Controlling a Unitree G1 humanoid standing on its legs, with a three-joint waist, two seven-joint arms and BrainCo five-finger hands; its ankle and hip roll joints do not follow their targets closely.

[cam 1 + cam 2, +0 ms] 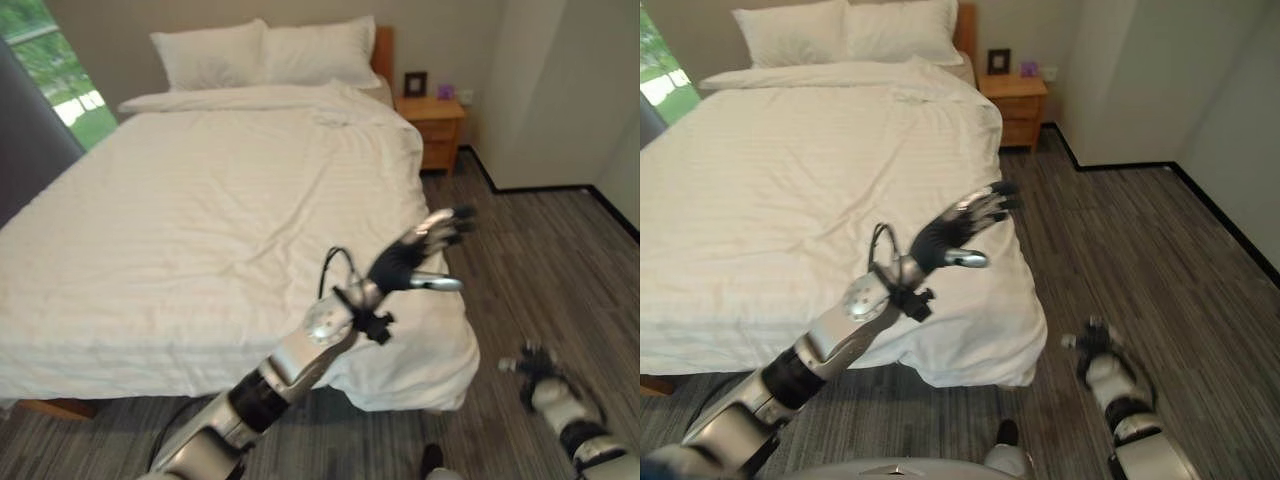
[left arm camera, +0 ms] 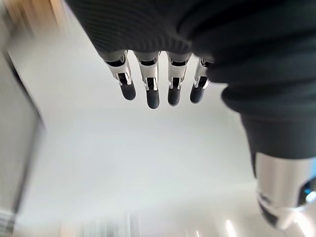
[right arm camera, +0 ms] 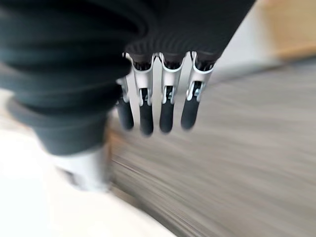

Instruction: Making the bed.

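A bed with a white striped duvet (image 1: 220, 210) fills the left and middle of the eye views; two white pillows (image 1: 265, 52) lie at its head. The duvet's near right corner (image 1: 430, 365) hangs over the bed's edge. My left hand (image 1: 415, 255) is raised above that corner, fingers (image 2: 150, 91) straight and spread, thumb apart, holding nothing. My right hand (image 1: 535, 368) hangs low over the floor to the right of the bed, fingers (image 3: 165, 113) relaxed and empty.
A wooden nightstand (image 1: 432, 125) stands at the bed's far right with a small dark frame (image 1: 415, 82) on it. Grey striped carpet (image 1: 540, 260) runs along the bed's right side. A white wall corner (image 1: 545, 100) juts out at right. A window (image 1: 50, 70) shows far left.
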